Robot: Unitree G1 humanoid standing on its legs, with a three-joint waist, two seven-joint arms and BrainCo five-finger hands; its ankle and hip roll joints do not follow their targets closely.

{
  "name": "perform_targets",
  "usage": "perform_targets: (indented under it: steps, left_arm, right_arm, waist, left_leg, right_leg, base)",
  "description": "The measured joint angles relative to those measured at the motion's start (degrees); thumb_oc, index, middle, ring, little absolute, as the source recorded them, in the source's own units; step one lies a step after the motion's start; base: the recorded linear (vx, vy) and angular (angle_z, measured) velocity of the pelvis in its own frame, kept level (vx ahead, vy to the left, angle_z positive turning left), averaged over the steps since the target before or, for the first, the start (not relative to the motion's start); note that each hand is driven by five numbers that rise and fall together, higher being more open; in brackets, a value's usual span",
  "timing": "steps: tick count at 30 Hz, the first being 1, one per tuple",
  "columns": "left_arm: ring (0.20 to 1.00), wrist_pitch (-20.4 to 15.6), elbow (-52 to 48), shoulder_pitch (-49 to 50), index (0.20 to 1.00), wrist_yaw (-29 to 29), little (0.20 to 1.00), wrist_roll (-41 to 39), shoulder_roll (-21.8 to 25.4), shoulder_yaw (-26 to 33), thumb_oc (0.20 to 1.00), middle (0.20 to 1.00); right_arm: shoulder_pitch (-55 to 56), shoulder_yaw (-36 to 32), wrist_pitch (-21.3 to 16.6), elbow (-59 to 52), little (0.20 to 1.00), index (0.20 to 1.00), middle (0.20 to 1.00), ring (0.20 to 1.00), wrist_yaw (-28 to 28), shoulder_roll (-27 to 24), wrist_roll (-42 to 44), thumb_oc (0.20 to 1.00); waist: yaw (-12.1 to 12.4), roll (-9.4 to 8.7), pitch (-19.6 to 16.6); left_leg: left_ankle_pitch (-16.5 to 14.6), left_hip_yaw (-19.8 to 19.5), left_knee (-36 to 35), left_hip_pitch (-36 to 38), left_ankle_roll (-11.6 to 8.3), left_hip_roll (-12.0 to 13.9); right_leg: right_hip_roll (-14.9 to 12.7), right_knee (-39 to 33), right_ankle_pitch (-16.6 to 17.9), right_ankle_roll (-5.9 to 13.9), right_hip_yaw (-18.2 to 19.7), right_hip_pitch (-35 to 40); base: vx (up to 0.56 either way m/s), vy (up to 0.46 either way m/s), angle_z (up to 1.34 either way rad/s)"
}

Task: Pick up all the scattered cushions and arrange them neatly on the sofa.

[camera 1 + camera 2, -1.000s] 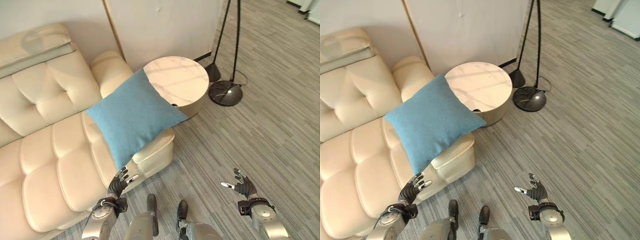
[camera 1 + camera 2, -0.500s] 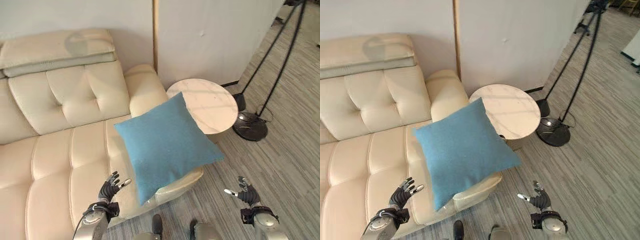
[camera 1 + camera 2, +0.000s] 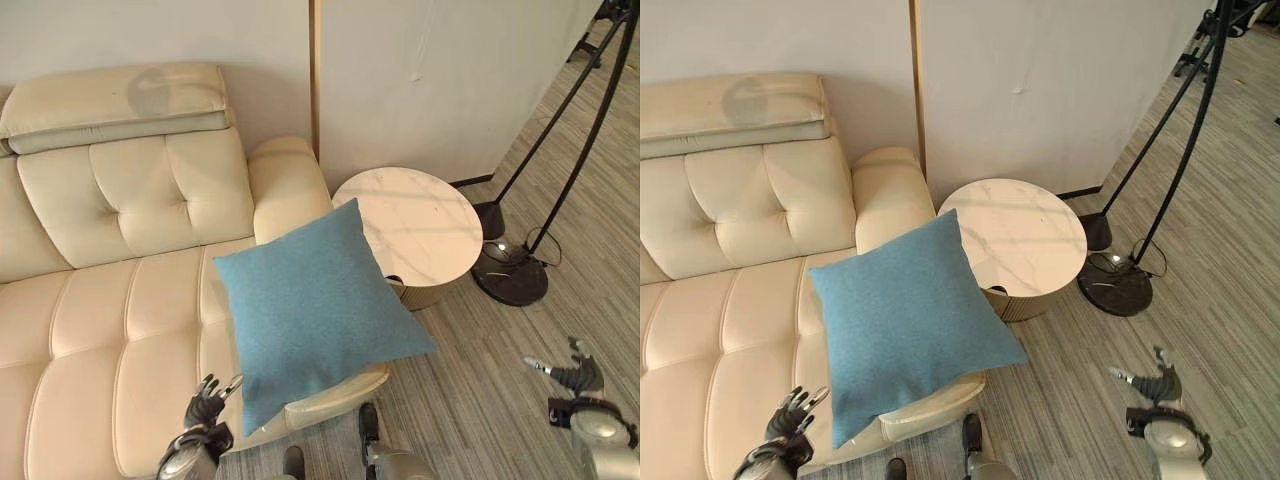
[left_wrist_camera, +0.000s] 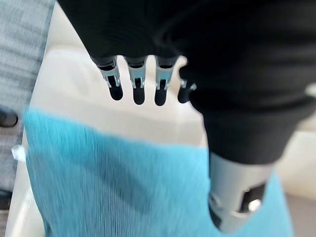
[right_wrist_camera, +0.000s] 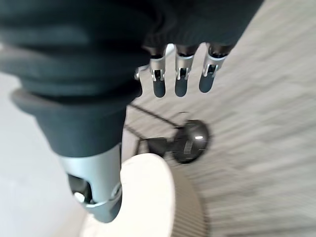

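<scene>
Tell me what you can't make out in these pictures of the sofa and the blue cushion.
- The sofa runs off the eye views' left edge, so any other cushions there are unseen.
- The blue cushion covers the seat edge and armrest front beneath it.
- The round table has a small dark thing at its top's rim, too small to identify.
- The floor lamp is cut off at the top edge.
- The left wrist view blurs the cushion's weave.

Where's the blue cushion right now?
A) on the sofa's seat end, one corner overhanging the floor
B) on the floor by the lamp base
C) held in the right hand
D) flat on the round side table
A: the blue cushion lies on the sofa seat's end beside the armrest, one corner past the edge; neither hand holds it.
</scene>
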Motion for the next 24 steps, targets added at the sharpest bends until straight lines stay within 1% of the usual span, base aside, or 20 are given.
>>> perform_targets:
  steps: [1, 2, 5, 6, 8, 9, 10, 11, 12, 13, 16, 18, 19, 23, 24]
  left_arm:
    - [1.000, 0.00, 0.20, -2.65, 1.000, 0.06, 1.000, 0.01, 0.36, -2.04, 1.000, 1.000]
    - [1.000, -0.01, 0.47, -5.03, 1.000, 0.52, 1.000, 0.08, 0.92, -3.53, 1.000, 1.000]
    - [1.000, -0.17, 2.54, -8.07, 1.000, 1.42, 1.000, 0.13, 1.88, -4.41, 1.000, 1.000]
    - [1.000, -0.68, 4.08, -10.03, 1.000, 1.86, 1.000, 0.16, 3.14, -5.36, 1.000, 1.000]
    - [1.000, -1.00, 6.14, -12.66, 1.000, 2.22, 1.000, 0.17, 3.96, -5.54, 1.000, 1.000]
    - [1.000, -1.28, 8.13, -15.26, 1.000, 2.73, 1.000, 0.19, 5.07, -6.46, 1.000, 1.000]
    - [1.000, -1.30, 9.22, -16.79, 1.000, 2.91, 1.000, 0.18, 5.59, -7.09, 1.000, 1.000]
    - [1.000, -2.34, 12.09, -19.95, 1.000, 3.58, 1.000, 0.20, 6.34, -8.91, 1.000, 1.000]
    - [1.000, -2.59, 13.79, -22.28, 1.000, 3.96, 1.000, 0.25, 6.81, -10.00, 1.000, 1.000]
    - [1.000, -2.67, 15.41, -25.52, 1.000, 4.28, 1.000, 0.49, 7.02, -10.00, 1.000, 1.000]
    - [1.000, -2.93, 15.39, -27.27, 1.000, 4.90, 1.000, 0.49, 7.42, -10.05, 1.000, 1.000]
    - [1.000, -3.01, 15.44, -27.24, 1.000, 5.32, 1.000, 0.49, 7.68, -10.16, 1.000, 1.000]
    - [1.000, -3.20, 15.43, -27.23, 1.000, 5.46, 1.000, 0.50, 7.57, -10.36, 1.000, 1.000]
    - [1.000, -3.09, 13.37, -26.49, 1.000, 6.77, 1.000, 0.51, 8.14, -11.56, 1.000, 1.000]
    - [1.000, -3.20, 11.80, -26.11, 1.000, 7.03, 1.000, 0.52, 8.46, -12.14, 1.000, 1.000]
  right_arm:
    - [-2.34, 3.28, -0.13, -1.78, 1.000, 1.000, 1.000, 1.000, 0.29, -0.08, 0.02, 1.000]
    - [-4.16, 6.11, -0.25, -3.53, 1.000, 1.000, 1.000, 1.000, 0.86, -0.09, 0.08, 1.000]
    - [-7.01, 11.85, -0.54, -4.78, 1.000, 1.000, 1.000, 1.000, 2.36, 0.40, 0.45, 1.000]
    - [-8.73, 14.85, -0.56, -4.93, 1.000, 1.000, 1.000, 1.000, 3.30, 1.04, 1.28, 1.000]
    - [-10.53, 17.43, -0.60, -5.24, 1.000, 1.000, 1.000, 1.000, 3.92, 2.60, 1.41, 1.000]
    - [-12.45, 20.39, -0.66, -5.22, 1.000, 1.000, 1.000, 1.000, 4.16, 3.75, 1.92, 1.000]
    - [-13.31, 21.58, -0.68, -5.22, 1.000, 1.000, 1.000, 1.000, 4.47, 4.00, 2.38, 1.000]
    - [-16.19, 23.60, -0.80, -3.60, 1.000, 1.000, 1.000, 1.000, 3.63, 6.38, 3.51, 1.000]
    - [-17.93, 24.70, -0.80, -2.93, 1.000, 1.000, 1.000, 1.000, 3.48, 7.18, 4.20, 1.000]
    - [-20.54, 26.63, -0.82, -2.66, 1.000, 1.000, 1.000, 1.000, 3.29, 8.76, 6.00, 1.000]
    - [-23.39, 29.23, -0.95, -2.59, 1.000, 1.000, 1.000, 1.000, 2.78, 11.57, 7.97, 1.000]
    - [-23.63, 30.07, -1.06, -2.49, 1.000, 1.000, 1.000, 1.000, 2.19, 11.62, 7.97, 1.000]
    - [-23.92, 30.25, -1.13, -2.38, 1.000, 1.000, 1.000, 1.000, 2.17, 11.45, 7.96, 1.000]
    - [-23.88, 30.34, -1.62, -2.39, 1.000, 1.000, 1.000, 1.000, 1.58, 11.09, 7.90, 1.000]
    - [-23.90, 30.06, -1.67, -2.38, 1.000, 1.000, 1.000, 1.000, 1.33, 10.80, 7.90, 1.000]
  waist:
    - [0.04, -0.52, 0.32]
    - [0.00, -1.04, 0.80]
    - [0.06, -1.92, 1.28]
    - [0.19, -2.68, 1.75]
    - [0.25, -3.71, 2.53]
    - [0.20, -4.86, 3.26]
    - [0.19, -5.10, 3.86]
    - [0.01, -5.71, 4.72]
    - [-0.06, -5.95, 5.36]
    - [0.02, -6.25, 6.61]
    - [0.27, -6.80, 9.04]
    - [0.27, -6.86, 9.11]
    - [0.35, -6.84, 9.23]
    - [0.67, -6.80, 9.49]
    - [0.87, -6.63, 10.25]
  left_leg:
    - [0.41, -0.23, 0.09, -1.12, -0.60, 0.42]
    - [0.92, -0.29, 0.43, -1.91, -1.33, 0.47]
    - [1.38, -0.12, 0.64, -4.50, -1.69, 0.35]
    - [1.62, -0.02, 1.04, -5.90, -1.83, 0.18]
    - [1.79, 0.20, 1.79, -7.80, -1.98, 0.03]
    - [1.90, 0.33, 2.80, -9.91, -1.92, -0.15]
    - [1.92, 0.23, 3.14, -10.64, -1.92, -0.23]
    - [1.81, 0.31, 4.88, -13.41, -1.92, -0.52]
    - [1.74, 0.32, 5.91, -14.78, -1.90, -0.73]
    - [1.78, 0.39, 6.90, -17.21, -1.95, -0.94]
    - [1.81, 0.74, 7.61, -18.01, -1.97, -0.99]
    - [1.78, 0.88, 7.59, -17.93, -1.93, -0.92]
    - [1.78, 1.10, 7.52, -17.85, -1.91, -0.75]
    - [1.71, 1.23, 7.47, -17.38, -1.85, -0.77]
    - [1.71, 0.97, 7.44, -16.94, -1.85, -0.77]
  right_leg:
    - [0.41, 0.00, 0.11, -0.15, -0.41, -0.93]
    - [0.53, 0.01, 0.57, -0.72, -0.42, -1.93]
    - [0.50, 0.01, 1.34, -1.25, -0.25, -4.33]
    - [0.36, 0.02, 1.87, -1.16, -0.06, -5.93]
    - [0.28, 0.03, 2.45, -1.06, 0.55, -7.58]
    - [0.11, 0.03, 2.96, -1.05, 0.93, -9.22]
    - [0.02, 0.03, 2.95, -1.05, 0.94, -9.72]
    - [-0.30, 0.17, 2.96, -1.04, 1.07, -11.65]
    - [-0.50, 0.29, 2.86, -1.15, 1.11, -12.80]
    - [-0.66, 0.27, 2.71, -1.26, 1.38, -14.60]
    - [-0.71, 0.27, 2.62, -1.16, 1.85, -15.13]
    - [-0.69, 0.29, 2.35, -0.86, 1.97, -15.11]
    - [-0.63, 0.29, 1.86, -0.22, 1.98, -15.10]
    - [-0.63, 0.32, 1.93, -0.18, 1.99, -14.72]
    - [-0.61, 0.32, 2.02, -0.13, 1.95, -14.20]
  base:
    - [-0.11, -0.053, 0.13]
    - [-0.14, -0.054, 0.05]
    - [-0.14, -0.036, -0.02]
    - [-0.14, -0.019, -0.04]
    - [-0.13, -0.012, -0.05]
    - [-0.12, 0.003, 0.00]
    - [-0.15, 0.012, 0.04]
    - [-0.12, 0.014, 0.08]
    - [-0.09, 0.015, 0.05]
    - [-0.04, 0.007, 0.01]
    - [-0.02, 0.004, -0.03]
    - [-0.02, 0.010, -0.05]
    - [-0.01, 0.008, -0.06]
    - [0.00, 0.007, -0.01]
    - [0.01, 0.013, 0.07]
